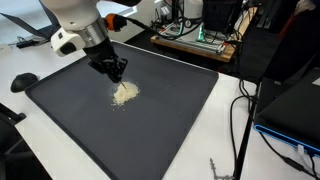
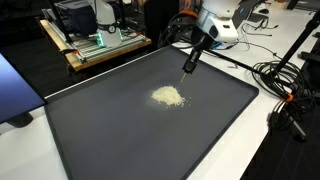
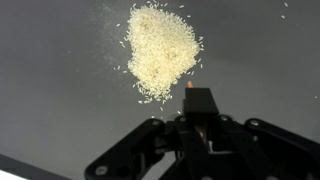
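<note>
The fingers (image 3: 198,100) are seen closed on a thin stick, raised near a small heap of pale loose rice-like grains (image 3: 160,50), around which a dark grey flat mat (image 2: 100,130) is spread.

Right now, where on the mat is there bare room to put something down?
The mat is bare everywhere but its middle, where the grain pile lies: wide free strips run between it and every mat edge. The gripper hangs above the mat near the pile, and cables clutter the table past one edge.
</note>
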`<move>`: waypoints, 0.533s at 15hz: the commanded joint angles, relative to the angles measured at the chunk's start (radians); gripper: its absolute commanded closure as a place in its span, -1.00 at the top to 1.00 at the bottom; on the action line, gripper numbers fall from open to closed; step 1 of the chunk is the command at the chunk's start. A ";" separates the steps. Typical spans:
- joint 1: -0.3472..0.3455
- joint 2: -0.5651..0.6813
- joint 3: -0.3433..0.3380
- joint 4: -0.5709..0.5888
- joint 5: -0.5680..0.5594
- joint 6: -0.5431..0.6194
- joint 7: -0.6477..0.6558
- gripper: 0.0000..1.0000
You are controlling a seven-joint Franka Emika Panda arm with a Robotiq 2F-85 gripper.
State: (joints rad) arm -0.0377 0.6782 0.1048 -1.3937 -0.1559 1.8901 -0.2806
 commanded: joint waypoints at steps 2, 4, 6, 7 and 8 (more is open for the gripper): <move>-0.059 0.049 -0.006 0.077 0.134 -0.023 -0.048 -0.93; -0.078 0.073 -0.017 0.103 0.177 -0.013 -0.018 -0.93; -0.095 0.092 -0.017 0.120 0.220 0.002 -0.020 -0.93; -0.100 0.100 -0.019 0.125 0.233 0.012 -0.016 -0.93; -0.106 0.105 -0.020 0.125 0.245 0.024 -0.015 -0.93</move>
State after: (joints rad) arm -0.1288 0.7456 0.0871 -1.3143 0.0298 1.8947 -0.2968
